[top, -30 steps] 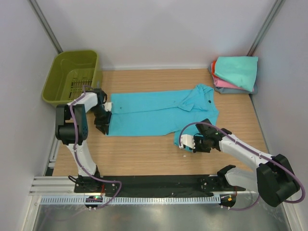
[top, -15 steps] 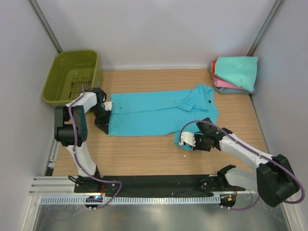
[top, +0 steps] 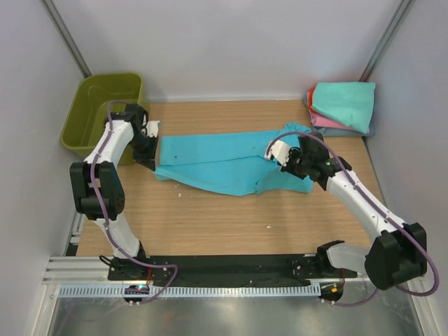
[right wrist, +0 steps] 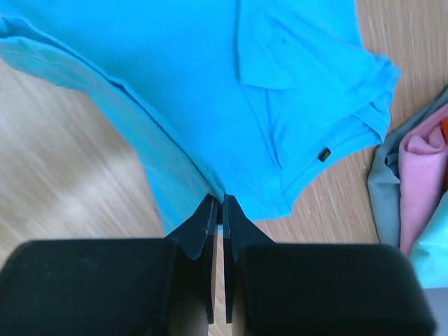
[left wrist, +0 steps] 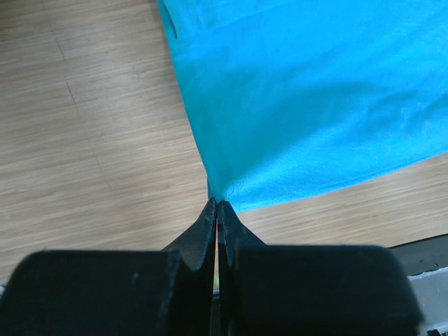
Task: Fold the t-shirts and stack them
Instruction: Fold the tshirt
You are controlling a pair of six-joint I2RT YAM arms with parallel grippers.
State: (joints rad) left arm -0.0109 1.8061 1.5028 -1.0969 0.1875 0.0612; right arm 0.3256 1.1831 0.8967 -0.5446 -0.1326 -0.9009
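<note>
Pale wood-grain planking covers the table between flat grey walls, and I see the turquoise t-shirt stretched across the middle of the frame. It is a long band of thin matte cloth, mostly smooth, with its collared end toward the right. At its left end my left gripper is pinched tight on the corner of the hem, its black wedge-shaped fingers meeting with the cloth puckered at their tips. Right of centre my right gripper is clamped narrowly on the near edge, which stands as a curved ridge above the flat body. A stack of folded shirts sits at upper right: mint-teal over pink, an orange-red sliver and grey-blue. An olive slotted plastic basket stands at upper left.
</note>
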